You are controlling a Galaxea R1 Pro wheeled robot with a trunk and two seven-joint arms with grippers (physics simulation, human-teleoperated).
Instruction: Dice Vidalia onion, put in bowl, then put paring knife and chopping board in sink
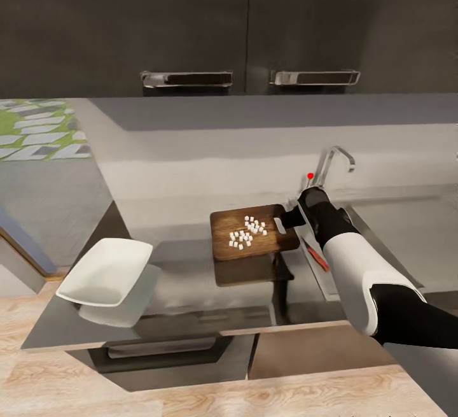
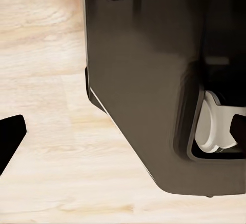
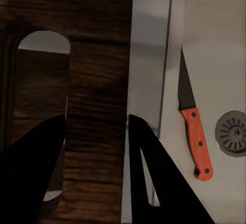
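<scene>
Dicing done: onion bits (image 1: 248, 232) lie on board (image 1: 253, 233), knife (image 3: 193, 125) already in sink (image 3: 215, 39). We have right end effector (image 1: 291, 218) gripping board's slot end; bowl (image 1: 105, 272) empty. Left's state: can't tell.

Two chrome bar handles (image 1: 186, 78) (image 1: 315, 77) sit on the dark upper cabinet doors (image 1: 127, 22), side by side, approx. level w/ each other. Pale grey wall (image 1: 210, 149) runs below them. Left of the wall, a window or opening (image 1: 39, 130) shows green ground w/ grey paving slabs. Light wood floor (image 1: 191, 398) along the near edge, also seen in left wrist view (image 2: 46, 172).
</scene>
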